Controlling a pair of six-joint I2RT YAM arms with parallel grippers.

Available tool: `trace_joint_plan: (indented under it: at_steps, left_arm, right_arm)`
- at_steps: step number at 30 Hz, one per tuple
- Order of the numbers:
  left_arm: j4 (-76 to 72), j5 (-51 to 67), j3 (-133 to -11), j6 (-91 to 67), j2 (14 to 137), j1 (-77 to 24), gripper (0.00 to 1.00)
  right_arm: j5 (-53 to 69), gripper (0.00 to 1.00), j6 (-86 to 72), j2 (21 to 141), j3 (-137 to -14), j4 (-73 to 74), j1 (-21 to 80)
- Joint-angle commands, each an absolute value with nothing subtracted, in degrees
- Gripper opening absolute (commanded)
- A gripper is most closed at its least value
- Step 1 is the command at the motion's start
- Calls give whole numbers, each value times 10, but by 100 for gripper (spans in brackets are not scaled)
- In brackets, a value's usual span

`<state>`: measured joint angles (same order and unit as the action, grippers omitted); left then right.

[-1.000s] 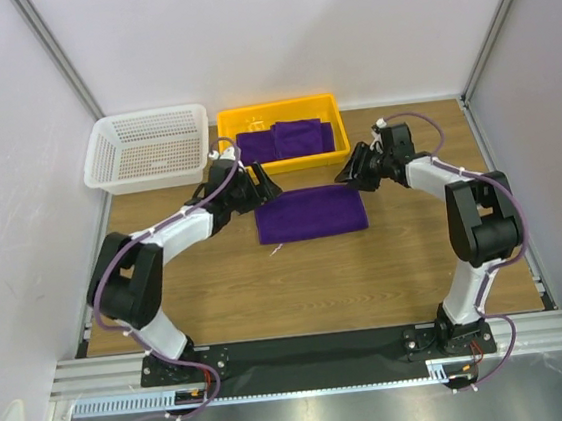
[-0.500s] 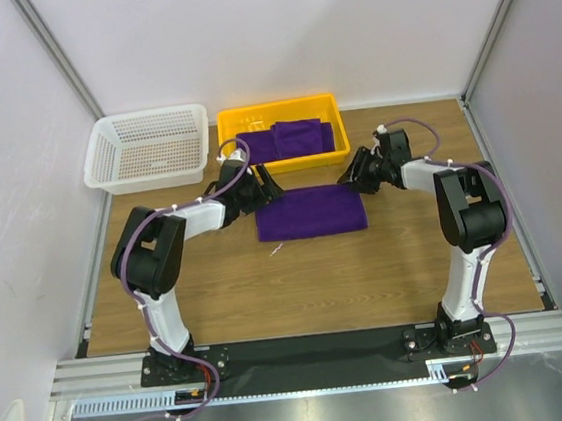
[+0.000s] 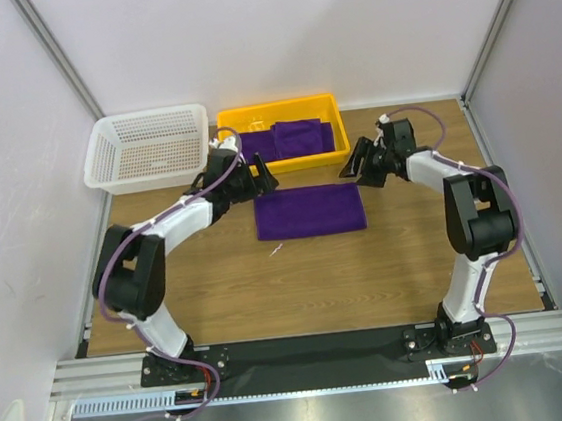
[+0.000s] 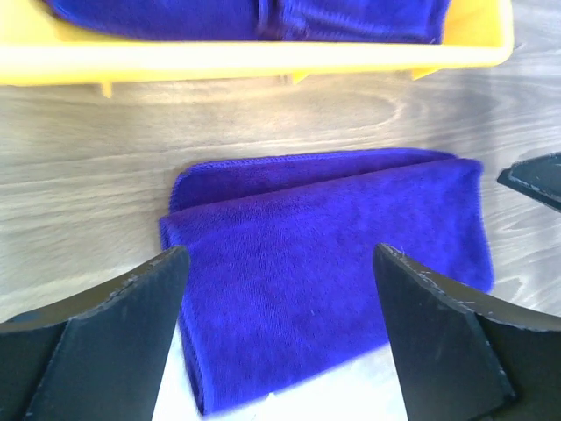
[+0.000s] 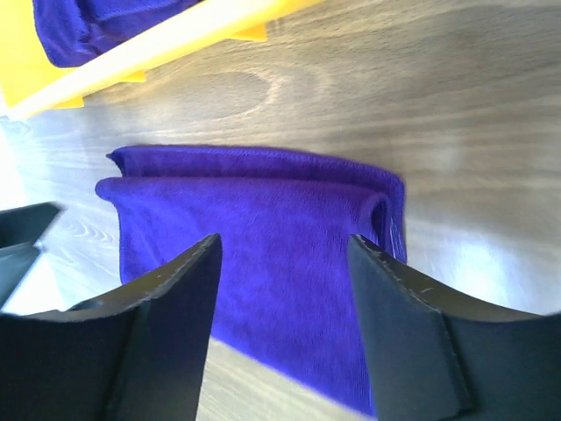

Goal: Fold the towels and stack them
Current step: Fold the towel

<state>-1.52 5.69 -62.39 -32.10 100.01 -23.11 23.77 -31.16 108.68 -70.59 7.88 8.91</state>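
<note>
While flat on table [image 3: 319, 282], towel [image 3: 309, 211] (folded)

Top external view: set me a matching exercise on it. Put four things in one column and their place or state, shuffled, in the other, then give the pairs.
Things
1. white basket
2. yellow tray
3. towel on the table
4. left tool

Place or state
A. holds purple towels
B. open, gripping nothing
C. far left, beside the tray
D. folded flat, just in front of the tray

Pairs: 1-C, 2-A, 3-D, 4-B
</note>
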Motion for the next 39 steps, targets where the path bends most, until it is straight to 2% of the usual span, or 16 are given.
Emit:
trace_joint_plan:
  at_steps: [1, 9, 29, 35, 36, 37, 38, 39]
  left_arm:
    - [58, 14, -647, -281, 930, -229, 92]
    - [113, -28, -616, -305, 929, -240, 93]
    - [37, -13, -576, -356, 1035, -266, 83]
    - [34, -11, -588, -366, 1071, -277, 70]
    - [34, -13, -589, -367, 1074, -278, 67]
    - [33, -15, -590, -369, 1078, -278, 57]
    - [35, -19, -590, -369, 1085, -278, 52]
    - [37, -21, -593, -368, 1089, -278, 47]
  right_arm:
    - [190, 68, -270, 1027, -735, 184, 84]
    - [144, 69, -251, 1012, -680, 222, 85]
    - [156, 65, -237, 1092, -673, 200, 108]
    - [170, 59, -236, 1115, -674, 189, 114]
    - [170, 56, -236, 1118, -673, 185, 116]
    - [170, 54, -236, 1120, -672, 182, 118]
    - [170, 52, -233, 1122, -670, 180, 118]
    - [169, 44, -233, 1128, -669, 175, 119]
